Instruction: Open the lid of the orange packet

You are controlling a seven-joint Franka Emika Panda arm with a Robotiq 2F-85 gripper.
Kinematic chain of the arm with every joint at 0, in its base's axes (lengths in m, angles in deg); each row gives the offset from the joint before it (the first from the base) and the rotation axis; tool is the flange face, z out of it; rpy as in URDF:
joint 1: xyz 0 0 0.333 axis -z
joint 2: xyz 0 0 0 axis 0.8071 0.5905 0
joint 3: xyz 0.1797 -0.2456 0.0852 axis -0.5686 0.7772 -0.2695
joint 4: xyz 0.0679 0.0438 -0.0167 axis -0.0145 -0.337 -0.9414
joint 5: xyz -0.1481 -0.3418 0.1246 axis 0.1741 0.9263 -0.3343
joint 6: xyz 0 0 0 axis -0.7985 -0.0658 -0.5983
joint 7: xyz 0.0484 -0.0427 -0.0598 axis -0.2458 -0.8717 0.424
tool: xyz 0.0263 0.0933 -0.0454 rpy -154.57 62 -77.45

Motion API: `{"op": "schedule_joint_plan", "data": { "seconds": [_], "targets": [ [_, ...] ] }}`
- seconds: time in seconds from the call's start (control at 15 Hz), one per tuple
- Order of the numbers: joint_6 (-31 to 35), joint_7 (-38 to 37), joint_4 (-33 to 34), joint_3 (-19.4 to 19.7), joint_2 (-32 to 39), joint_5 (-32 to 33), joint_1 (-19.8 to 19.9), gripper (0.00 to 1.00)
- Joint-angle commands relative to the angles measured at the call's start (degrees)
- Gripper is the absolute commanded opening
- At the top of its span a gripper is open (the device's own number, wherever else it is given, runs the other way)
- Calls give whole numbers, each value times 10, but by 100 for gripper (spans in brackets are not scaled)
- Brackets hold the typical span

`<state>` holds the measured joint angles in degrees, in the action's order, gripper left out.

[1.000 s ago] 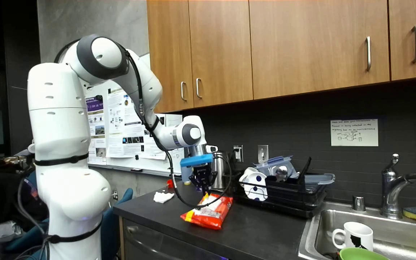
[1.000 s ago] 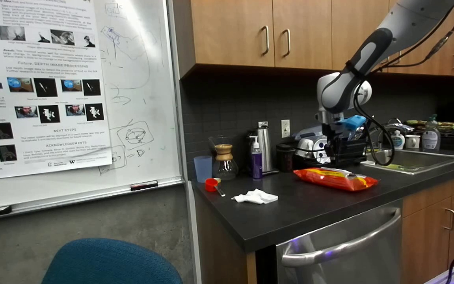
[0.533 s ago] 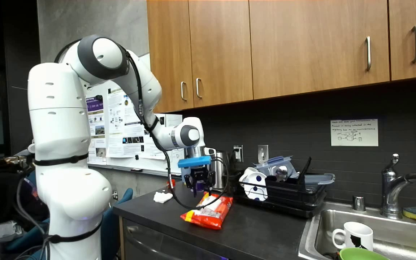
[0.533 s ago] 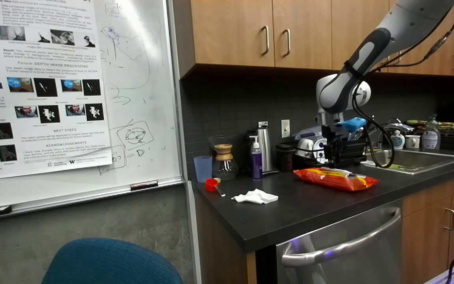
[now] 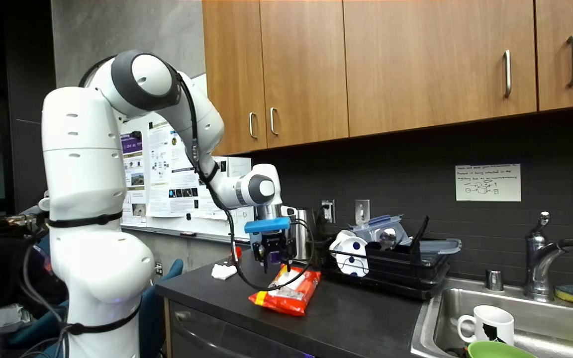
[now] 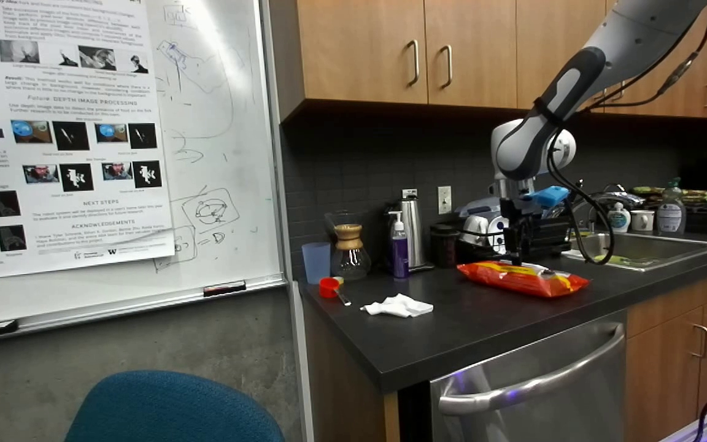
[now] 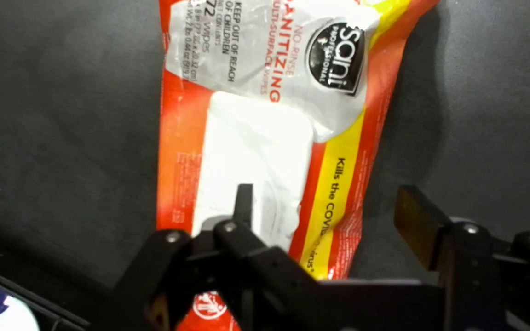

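Running below wooden cabinets, the dark counter bears the packet under spread jaws.

The packet is glossy, crinkled plastic film; its lid looks like smooth, hard plastic. The gripper is matt, with shiny metal screw heads. The counter looks smooth and matt, the cupboards smooth, grained wood. The sink is dull metal, the tap polished metal, the dishwasher door satin metal. The whiteboard is glossy; the chair looks like cloth.
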<state>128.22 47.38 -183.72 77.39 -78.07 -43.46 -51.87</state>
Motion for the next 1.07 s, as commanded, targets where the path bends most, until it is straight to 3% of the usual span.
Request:
{"op": "schedule_joint_plan", "data": {
  "seconds": [0.0, 0.27, 0.8, 1.0],
  "targets": [
    [-5, 21, 11, 7, 15, -17, -7, 73],
    [-7, 27, 20, 6, 29, -19, -7, 65],
    [-7, 31, 32, 4, 42, -17, -5, 1],
    [-6, 30, 31, 4, 42, -14, -5, 0]
  ]
}}
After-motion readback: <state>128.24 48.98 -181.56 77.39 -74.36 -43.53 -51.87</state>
